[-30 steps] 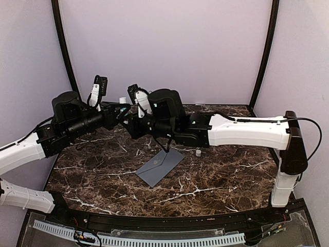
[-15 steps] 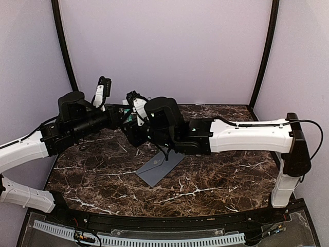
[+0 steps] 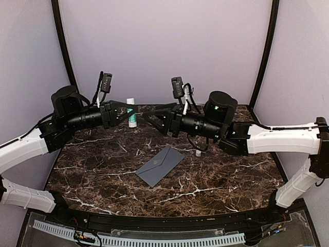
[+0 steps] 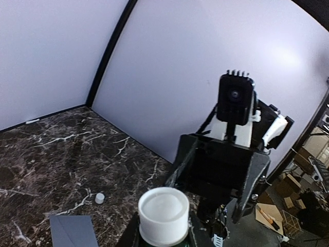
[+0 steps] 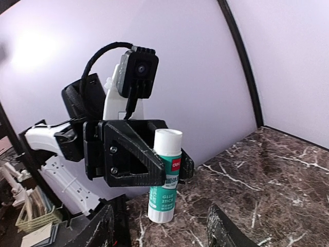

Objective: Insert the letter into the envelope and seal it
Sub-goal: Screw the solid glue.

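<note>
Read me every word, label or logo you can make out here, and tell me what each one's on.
"GLUE STICK": on the green label of the glue stick, right wrist view.
Red brand patch above that label: too small to read.
Small emblem on the envelope, top view: too small to read.
Nothing else carries legible text.

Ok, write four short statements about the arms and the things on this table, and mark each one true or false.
1. The left jaws are clamped on the green-and-white glue stick. True.
2. The right jaws are shut on that glue stick. False: they stand open and apart from it.
3. The flat slate-grey paper envelope lies on the dark marble table. True.
4. The small white round cap sits on top of the envelope. False: it stands on the table, apart from the envelope, off its far right corner.
</note>
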Robot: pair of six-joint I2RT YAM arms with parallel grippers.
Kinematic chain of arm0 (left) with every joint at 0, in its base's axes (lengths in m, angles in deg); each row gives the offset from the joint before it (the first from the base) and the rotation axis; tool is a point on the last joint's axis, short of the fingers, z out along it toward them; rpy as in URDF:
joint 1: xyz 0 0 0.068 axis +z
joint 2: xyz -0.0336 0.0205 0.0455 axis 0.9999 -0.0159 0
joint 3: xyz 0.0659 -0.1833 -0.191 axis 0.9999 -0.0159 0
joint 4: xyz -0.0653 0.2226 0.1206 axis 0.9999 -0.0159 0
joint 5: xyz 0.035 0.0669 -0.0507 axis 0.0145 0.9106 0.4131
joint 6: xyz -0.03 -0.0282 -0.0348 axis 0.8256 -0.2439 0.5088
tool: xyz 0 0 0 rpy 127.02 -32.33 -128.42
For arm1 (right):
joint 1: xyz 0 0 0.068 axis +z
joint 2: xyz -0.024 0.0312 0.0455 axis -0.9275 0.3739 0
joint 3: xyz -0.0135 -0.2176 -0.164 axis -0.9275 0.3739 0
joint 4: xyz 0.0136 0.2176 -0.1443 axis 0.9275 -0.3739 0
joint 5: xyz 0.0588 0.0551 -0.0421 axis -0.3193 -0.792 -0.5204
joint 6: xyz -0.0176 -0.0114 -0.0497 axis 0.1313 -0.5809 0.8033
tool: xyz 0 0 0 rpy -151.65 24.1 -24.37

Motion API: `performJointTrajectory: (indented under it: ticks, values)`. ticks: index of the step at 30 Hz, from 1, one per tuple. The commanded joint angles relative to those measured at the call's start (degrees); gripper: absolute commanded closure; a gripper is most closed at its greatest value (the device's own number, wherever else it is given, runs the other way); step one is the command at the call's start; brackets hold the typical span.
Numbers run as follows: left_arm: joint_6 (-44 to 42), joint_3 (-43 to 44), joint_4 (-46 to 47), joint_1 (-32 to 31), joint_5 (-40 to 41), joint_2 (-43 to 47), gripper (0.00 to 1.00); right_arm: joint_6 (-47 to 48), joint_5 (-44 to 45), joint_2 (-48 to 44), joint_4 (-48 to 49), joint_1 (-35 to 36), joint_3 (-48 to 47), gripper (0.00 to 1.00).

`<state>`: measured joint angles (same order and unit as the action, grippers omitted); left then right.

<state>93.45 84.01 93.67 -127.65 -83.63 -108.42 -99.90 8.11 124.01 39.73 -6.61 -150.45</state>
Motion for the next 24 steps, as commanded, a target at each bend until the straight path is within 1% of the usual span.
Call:
performJointTrajectory:
  ticks: [1,2,4,9,13,19,20,24]
  values:
    - [2.9,-0.9,10.9,0.1,-18.6,1.3,1.0,-4.2,-17.3,0.4,11.4,-0.4,0.6,0.42]
    - [4.5,-1.3,13.9,0.0,-19.8,1.4,1.0,-4.3,-18.1,0.8,11.5,-0.4,0.3,0.42]
    - [6.0,-1.5,16.8,0.0,-22.2,1.3,1.0,-4.9,-19.7,1.6,12.8,-0.4,0.2,0.42]
    - [7.5,-1.8,18.8,0.0,-23.3,1.0,1.0,-5.9,-23.6,3.9,14.9,0.3,-1.4,0.45]
    - [9.1,-2.7,21.7,0.0,-24.0,1.0,1.0,-5.9,-23.9,5.7,15.0,0.7,-2.7,0.47]
    - [9.4,-2.8,22.0,0.0,-24.3,0.8,1.0,-6.0,-24.5,8.9,14.1,1.4,-5.7,0.48]
    - [9.2,-2.9,22.0,0.0,-24.2,0.8,1.0,-6.0,-24.6,9.4,13.9,1.5,-6.2,0.49]
    - [8.9,-3.2,21.7,0.0,-23.8,0.8,1.0,-6.1,-25.1,10.7,13.7,1.9,-7.7,0.63]
